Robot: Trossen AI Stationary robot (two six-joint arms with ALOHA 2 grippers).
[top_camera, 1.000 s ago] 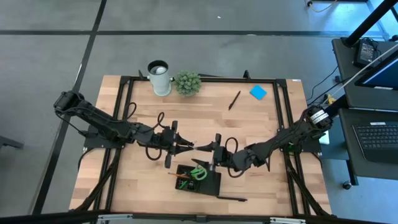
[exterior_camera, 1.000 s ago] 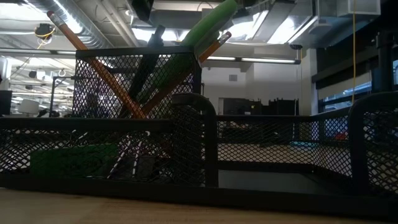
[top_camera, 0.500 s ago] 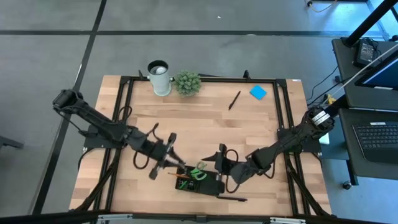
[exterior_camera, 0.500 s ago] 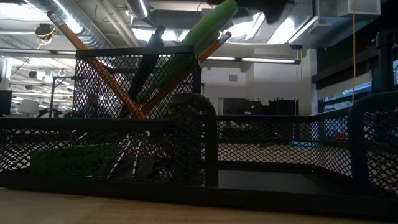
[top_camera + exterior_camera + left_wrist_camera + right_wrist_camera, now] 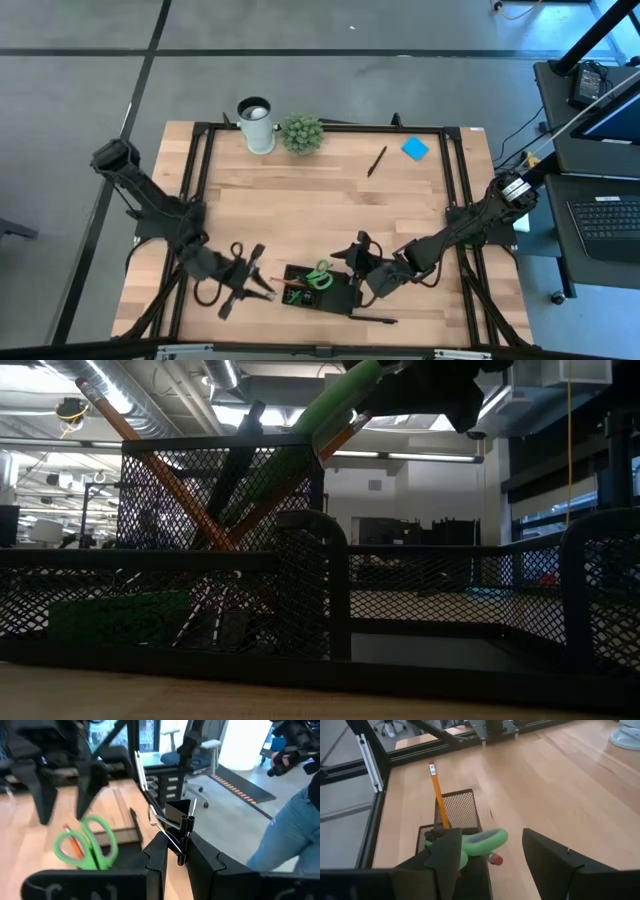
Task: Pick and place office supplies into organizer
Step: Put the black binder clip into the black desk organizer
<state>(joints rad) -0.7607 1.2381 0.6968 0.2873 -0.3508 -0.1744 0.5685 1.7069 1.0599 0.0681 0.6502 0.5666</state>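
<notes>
The black mesh organizer stands near the table's near edge, with orange pencils and green-handled scissors upright in its tall cup and a green eraser in a low compartment. My left gripper is just left of the organizer, shut on a black binder clip. My right gripper hangs open over the organizer's right part. Its fingers stand either side of the scissors' green handle. A black pen and a blue sticky-note pad lie flat at the far right. My left gripper pinches the binder clip by the lower part of its black body between its two fingertips. The clip stands up above the fingers, lifted clear, with its silver wire handles spread out to the sides. My right gripper is close to the scissors' handle; whether it touches, I cannot tell.
A white cup and a small potted plant stand at the far edge. Another dark pen lies beside the organizer at the near edge. Black frame rails run along the table's sides. Bare wood lies across the middle.
Both grippers met at mid-table a second ago. My left gripper has since drawn back toward the near left, turning as it went, with the clip in its fingers. My right gripper has moved toward the near edge and now hangs over the organizer.
</notes>
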